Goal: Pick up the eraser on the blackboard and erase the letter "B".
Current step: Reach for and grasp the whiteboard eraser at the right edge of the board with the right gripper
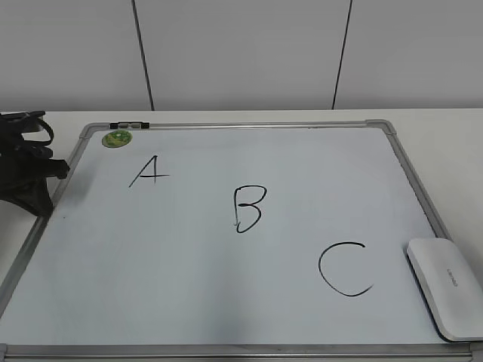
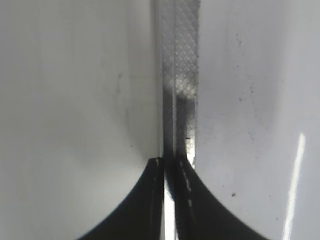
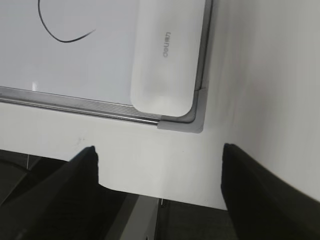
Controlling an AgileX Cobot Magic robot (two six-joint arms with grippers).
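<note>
The blackboard (image 1: 196, 302) is a white board in a silver frame, lying flat on the table. The black letter "B" (image 1: 247, 209) is at its middle, between "A" (image 1: 148, 171) and "C" (image 1: 343, 268). The white eraser (image 1: 447, 286) lies at the board's near right corner; the right wrist view shows it (image 3: 167, 60) against the frame. My right gripper (image 3: 159, 152) is open and empty, over the table's front edge short of the eraser. My left gripper (image 2: 172, 162) is shut and empty over the board's left frame (image 2: 180, 75); it shows at the left (image 1: 30, 170).
A small round green magnet (image 1: 117, 139) sticks at the board's far left corner, by a dark clip (image 1: 130, 125) on the frame. White table surface (image 3: 260, 75) surrounds the board. The table's front edge (image 3: 165, 197) runs under my right gripper.
</note>
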